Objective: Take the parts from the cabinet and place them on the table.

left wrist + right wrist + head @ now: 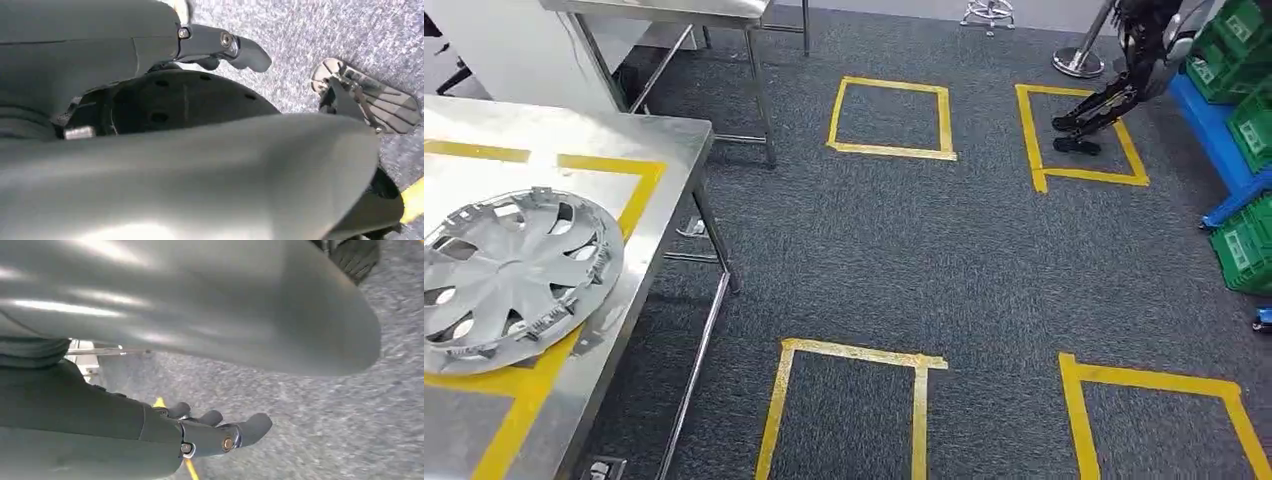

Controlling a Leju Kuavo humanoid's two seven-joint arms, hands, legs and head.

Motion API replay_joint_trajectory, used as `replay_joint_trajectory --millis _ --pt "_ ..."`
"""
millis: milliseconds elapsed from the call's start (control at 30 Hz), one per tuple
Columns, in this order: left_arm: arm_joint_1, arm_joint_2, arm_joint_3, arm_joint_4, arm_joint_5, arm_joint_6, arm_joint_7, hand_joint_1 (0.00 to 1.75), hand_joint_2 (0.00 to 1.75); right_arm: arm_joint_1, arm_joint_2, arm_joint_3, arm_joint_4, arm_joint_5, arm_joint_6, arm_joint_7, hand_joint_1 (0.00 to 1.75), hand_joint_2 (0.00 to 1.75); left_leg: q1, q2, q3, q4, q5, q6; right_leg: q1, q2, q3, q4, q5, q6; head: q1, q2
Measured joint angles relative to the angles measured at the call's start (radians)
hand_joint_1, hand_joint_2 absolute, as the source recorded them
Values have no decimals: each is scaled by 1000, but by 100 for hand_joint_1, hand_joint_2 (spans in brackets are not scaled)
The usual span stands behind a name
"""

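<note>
On the surface [674, 140] at left: one hubcap [509, 265] lies flat over yellow tape.
Left robot hand [220, 47] and right robot hand [215, 432] hang over carpet, fingers loosely extended, holding nothing. Judged step: between fetches. Next move calls for turning to the cabinet for another part.

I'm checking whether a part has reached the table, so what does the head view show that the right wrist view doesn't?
Head view alone: a silver wheel cover lying flat on the steel table, partly over its yellow tape, plus green crates at the right. Right wrist view alone: the right hand, fingers extended, holding nothing, hanging above the floor. Both share the grey carpet with yellow tape lines.
</note>
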Motion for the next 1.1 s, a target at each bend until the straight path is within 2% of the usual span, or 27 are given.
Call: replay_joint_trajectory --millis 33,100,133,167,200,233,267,300,333,433,467,500,533,567,600,633,667,700,767,800,833,933,967,1000,1033,1067,1100 --pt "1 0 0 0 0 -1 -2 0 0 -5 1 3 0 6 6 3 0 0 -3 17 -1 0 -1 6 0 -39 -37 71 -38 2 19 0" --pt "3 0 -1 0 -2 -8 -2 0 0 -7 2 13 0 22 14 13 0 0 -11 52 -3 0 -4 12 -2 -68 -112 229 -108 6 24 0" --pt "4 0 -1 0 -1 -11 1 0 0 -6 2 19 0 34 18 22 0 0 -13 70 -3 1 -5 14 -2 -74 -133 278 -120 8 25 0" --pt "4 0 -1 1 0 -15 2 0 0 -6 2 27 0 43 22 32 0 0 -15 84 -3 1 -7 14 -2 -76 -130 277 -109 7 26 0" --pt "5 0 -1 1 0 -17 2 0 0 -4 2 32 0 50 23 40 0 0 -16 96 -2 1 -9 14 -2 -79 -106 235 -81 5 28 0" --pt "5 0 -2 1 0 -18 3 0 0 -3 1 38 0 55 23 48 0 0 -17 108 0 1 -11 13 0 -84 -62 154 -41 0 31 0" --pt "6 0 -3 1 0 -19 3 0 0 -3 0 45 0 60 23 52 0 0 -18 120 4 1 -14 11 5 -111 -6 55 -1 -10 35 0" --pt "7 -1 -4 1 0 -19 1 0 0 -5 -2 53 0 65 24 52 0 0 -19 130 7 0 -17 8 19 -174 30 -14 5 -22 38 0" --pt "8 0 -5 2 -1 -19 1 0 0 -11 -3 57 0 69 26 52 0 0 -27 142 6 5 -21 1 29 -176 46 -35 -3 -28 44 0" --pt "9 0 -6 3 -10 -18 11 0 0 -8 -5 72 0 76 42 42 0 0 -26 180 12 0 -22 -9 30 -140 41 -32 1 -38 35 0" --pt "8 0 -8 2 -12 -15 18 0 0 -6 -6 74 0 75 50 39 0 0 -28 184 14 -1 -32 -15 20 -125 62 -54 10 -47 37 0" --pt "7 2 -11 3 -18 -5 20 0 0 -3 -3 78 0 69 62 32 0 0 -22 122 8 19 -47 -20 17 -116 67 -65 13 -48 31 0" --pt "6 3 -14 3 -19 5 18 0 0 -4 -4 81 0 62 73 25 0 0 -19 77 -14 74 -82 -22 14 -107 68 -67 14 -54 27 0" --pt "6 4 -15 3 -20 13 14 0 0 -6 -3 82 0 57 80 21 0 0 -16 53 -50 152 -116 -25 13 -94 66 -67 16 -57 20 0" --pt "6 5 -16 3 -20 20 12 0 0 -7 0 84 0 53 86 18 0 0 -14 43 -88 232 -146 -27 13 -81 65 -67 16 -57 14 0" --pt "6 6 -16 3 -20 22 7 0 0 -7 5 87 0 48 89 17 0 0 -12 40 -122 296 -160 -31 13 -65 65 -67 16 -57 11 0" --pt "6 7 -17 3 -20 22 -2 0 0 -7 9 89 0 41 90 13 0 0 -9 40 -136 312 -150 -32 11 -48 66 -66 16 -56 7 0" --pt "5 8 -18 2 -19 22 -15 0 0 -6 14 90 0 34 93 8 0 0 -6 39 -127 281 -117 -35 9 -32 67 -64 15 -54 5 0" --pt "5 10 -18 2 -16 19 -38 0 0 -3 20 91 0 21 98 -3 0 0 4 22 -63 130 -26 -41 1 1 66 -50 8 -43 2 0" --pt "5 10 -19 2 -20 20 -43 0 0 -1 22 92 0 21 101 -6 0 0 15 -24 -32 55 0 -48 -2 15 61 -39 2 -34 -2 0" --pt "5 10 -21 2 -32 28 -39 0 0 -2 22 95 0 22 106 -6 0 0 19 -73 -21 32 -21 -54 3 27 47 -20 -4 -23 -10 0" --pt "1 11 -30 1 -54 51 -22 0 0 4 32 99 0 26 114 0 0 0 7 -42 -14 43 -27 -32 -10 60 28 -22 4 -2 -1 0" --pt "1 11 -33 1 -58 55 -16 0 0 6 34 100 1 27 120 2 0 0 12 -26 -10 38 -23 -24 -10 69 13 -17 4 2 0 0" --pt "1 13 -37 1 -63 58 -16 0 0 8 40 102 1 27 130 5 0 0 11 -13 -9 36 -22 -18 -5 4 10 4 -7 2 5 0" --pt "1 13 -41 0 -68 63 -14 0 0 6 44 104 1 27 140 7 0 0 7 2 -9 35 -23 -10 -1 -52 -15 53 -36 3 22 0" --pt "1 13 -45 0 -74 69 -14 0 0 4 50 105 1 25 150 10 0 0 2 18 -11 35 -24 -7 -1 -69 -50 125 -74 4 29 0" --pt "2 15 -48 0 -78 72 -14 0 0 4 56 106 1 25 156 13 0 0 -2 37 -11 36 -26 -5 -1 -75 -91 209 -111 4 33 0"
